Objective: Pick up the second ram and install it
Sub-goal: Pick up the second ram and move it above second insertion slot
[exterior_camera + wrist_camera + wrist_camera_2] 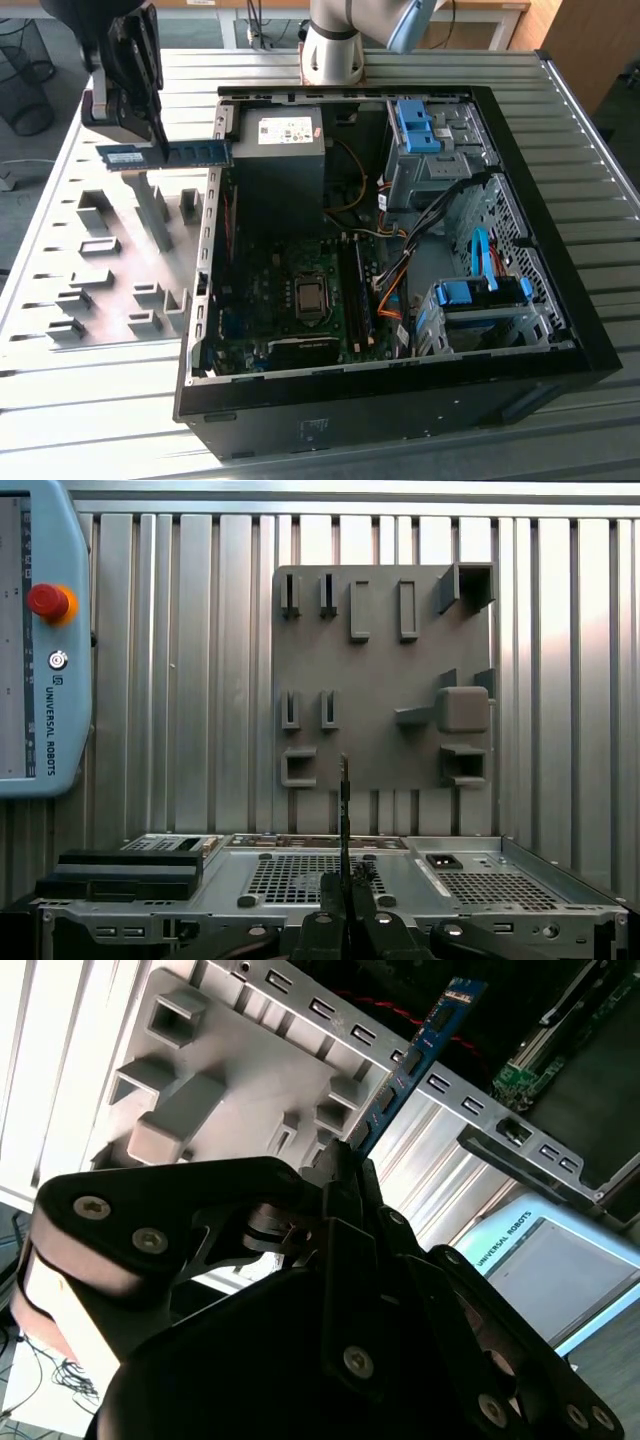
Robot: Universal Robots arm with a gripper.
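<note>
My end effector [347,1167] is clamped on the second ram [170,155], pressing its flat faces near mid-length and holding it in the air above the grey holder plate [110,260], beside the open computer case [560,250]. I judge it light, stiff, thin and fragile, so a gentle pinch suffices.

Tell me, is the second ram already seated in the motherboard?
No, the end effector holds the second ram in the air by the grey holder plate.
</note>
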